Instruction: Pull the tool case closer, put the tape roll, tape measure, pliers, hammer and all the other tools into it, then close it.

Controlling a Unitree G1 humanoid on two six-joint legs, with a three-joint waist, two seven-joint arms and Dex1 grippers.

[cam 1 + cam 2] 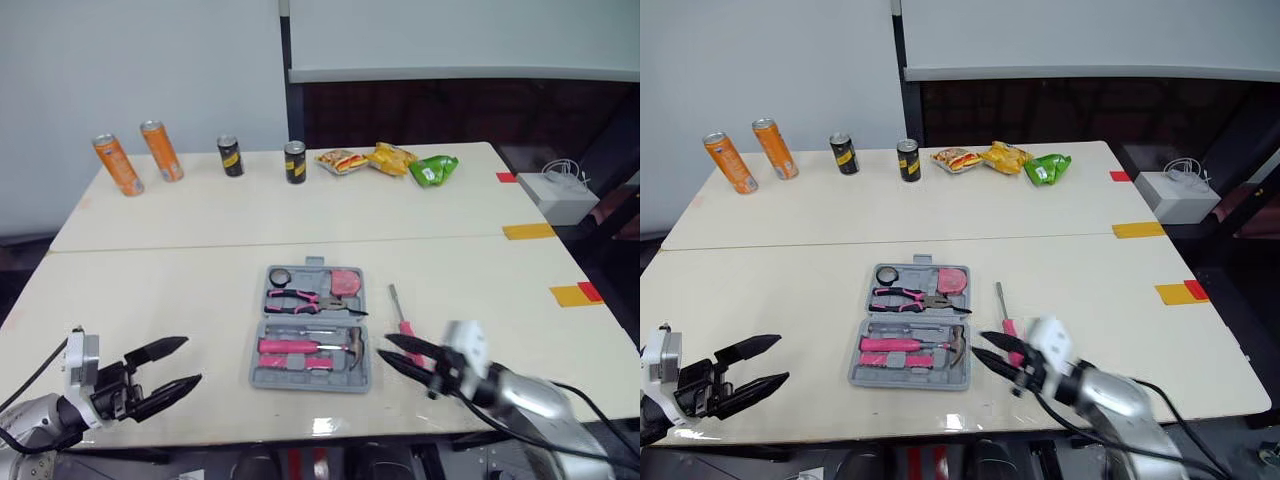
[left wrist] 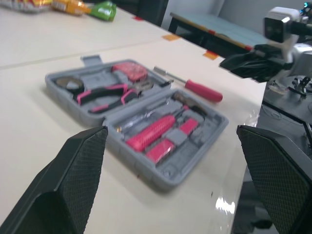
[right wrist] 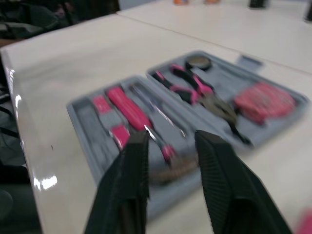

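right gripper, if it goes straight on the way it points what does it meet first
Probably the open tool case, at the side by the hammer, which the right gripper faces. Whether it would clear the rim is unclear.

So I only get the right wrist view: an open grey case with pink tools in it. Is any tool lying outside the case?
Observer: Yes. A red-handled screwdriver lies on the table just right of the case, with its handle end near the right gripper.
Operator: And where is the robot's other hand?
Observer: The left gripper hovers to the left of the case with its fingers open, apart from the case and holding nothing.
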